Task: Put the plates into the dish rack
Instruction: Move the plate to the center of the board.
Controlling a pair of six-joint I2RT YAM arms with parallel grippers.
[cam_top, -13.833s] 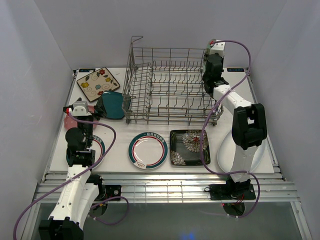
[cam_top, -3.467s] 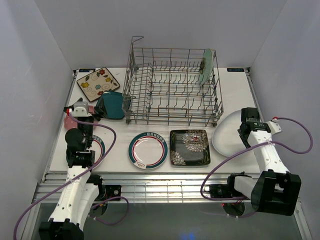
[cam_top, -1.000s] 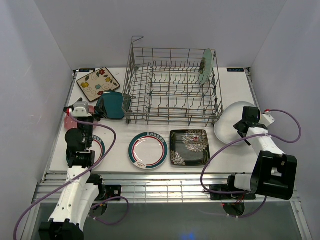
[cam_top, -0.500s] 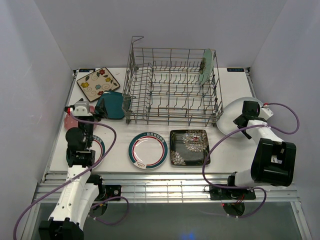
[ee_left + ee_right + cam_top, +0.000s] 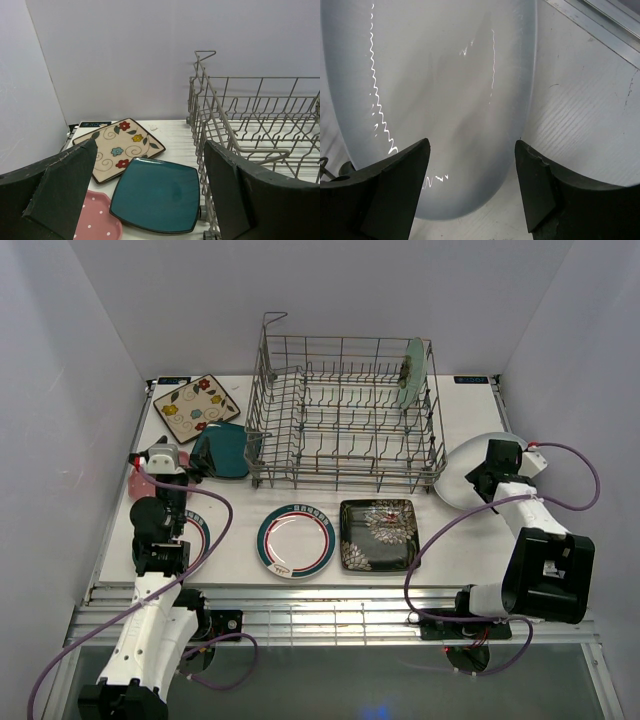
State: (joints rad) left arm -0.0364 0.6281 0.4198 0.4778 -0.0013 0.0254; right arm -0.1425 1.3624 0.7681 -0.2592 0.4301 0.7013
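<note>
The grey wire dish rack [image 5: 345, 410] stands at the back middle, with a mint plate [image 5: 411, 371] upright at its right end. A plain white plate [image 5: 462, 480] lies right of the rack. My right gripper [image 5: 484, 474] hovers open over it. In the right wrist view one of its fingers [image 5: 395, 185] is over the white plate [image 5: 435, 90] and the other is just outside the rim. My left gripper [image 5: 165, 466] is open and empty, near the teal square plate [image 5: 155, 195], the cream floral plate [image 5: 117, 147] and the pink dotted plate [image 5: 97, 225].
A green-rimmed round plate [image 5: 296, 540] and a black floral square plate [image 5: 379, 533] lie in front of the rack. Another green-rimmed plate [image 5: 198, 540] is partly hidden under the left arm. The rack's side wall [image 5: 235, 135] stands just right of the left gripper. White walls enclose the table.
My right gripper has swung toward the front over the white plate, and the plate sits a little farther back and right. The left arm has not moved.
</note>
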